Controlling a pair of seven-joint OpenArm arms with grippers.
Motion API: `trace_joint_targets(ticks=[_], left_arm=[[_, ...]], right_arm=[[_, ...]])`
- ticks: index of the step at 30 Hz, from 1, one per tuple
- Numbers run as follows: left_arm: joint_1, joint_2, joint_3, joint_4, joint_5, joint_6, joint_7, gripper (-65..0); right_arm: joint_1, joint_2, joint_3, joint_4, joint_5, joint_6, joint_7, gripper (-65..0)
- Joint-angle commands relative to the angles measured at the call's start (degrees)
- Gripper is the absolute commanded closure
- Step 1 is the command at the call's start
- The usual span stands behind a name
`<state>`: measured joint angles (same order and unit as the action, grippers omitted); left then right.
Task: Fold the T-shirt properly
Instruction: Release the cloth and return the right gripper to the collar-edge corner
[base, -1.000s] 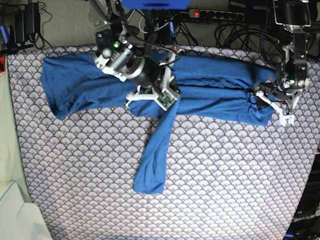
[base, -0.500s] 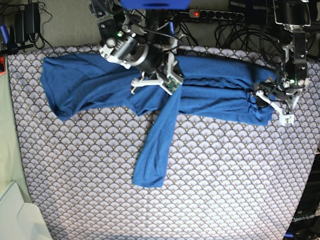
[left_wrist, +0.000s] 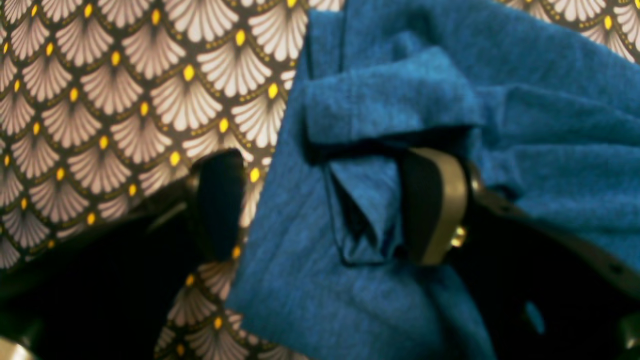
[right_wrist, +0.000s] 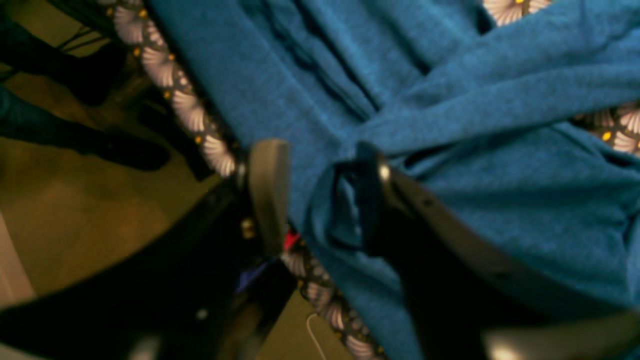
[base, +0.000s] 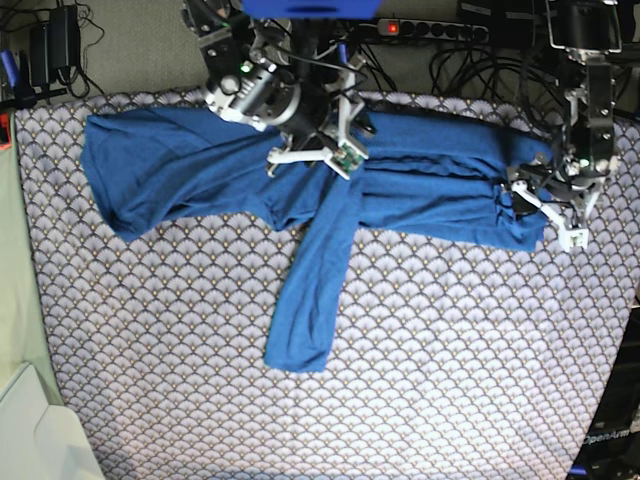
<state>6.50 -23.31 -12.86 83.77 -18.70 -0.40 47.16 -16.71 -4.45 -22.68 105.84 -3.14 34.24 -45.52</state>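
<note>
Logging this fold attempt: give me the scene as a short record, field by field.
garment: blue T-shirt, laid in a long band across the far side of the table cover
loose sleeve: one hangs toward the near edge
left gripper: jaws apart, straddling the shirt's end, fabric bunched between them
right gripper: jaws apart over mid-shirt, a fold between them
fold: not finished

Only one text reads, at five o'clock in the base view: white letters "OpenArm" on a dark robot base (base: 608, 440), cut off at the edge.
</note>
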Motion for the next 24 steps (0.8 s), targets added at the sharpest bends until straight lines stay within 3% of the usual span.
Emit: trace_joint_targets(ticks=[1, 4, 12, 19, 24], left_arm=[[-0.6, -1.0, -0.4, 1.1, 0.1, 0.1, -0.8, -47.5], [-0.6, -1.0, -0.7, 1.2, -0.1, 0.1, -0.8, -47.5], [-0.4, -1.5, -1.0, 7.4, -0.1, 0.1, -0.7, -47.6], [0.4, 0.1, -3.8, 21.6, -0.4, 0.0, -1.0, -47.7], [-5.4, 4.5, -0.7, 23.7, -0.1, 0.0, -0.8, -47.7]], right_arm=[[0.2, -0.3, -0.3, 1.3, 0.9, -0.1, 1.3, -27.7], [0.1, -0.3, -0.3, 3.2, 0.9, 0.1, 1.3, -29.3], [-0.9, 4.7, 2.3, 9.1, 0.9, 0.1, 1.5, -29.2], [0.0, 7.4, 17.1, 9.0, 1.1, 0.1, 1.7, -29.1], [3.6, 7.5, 26.9, 8.8, 0.9, 0.1, 1.4, -29.1]])
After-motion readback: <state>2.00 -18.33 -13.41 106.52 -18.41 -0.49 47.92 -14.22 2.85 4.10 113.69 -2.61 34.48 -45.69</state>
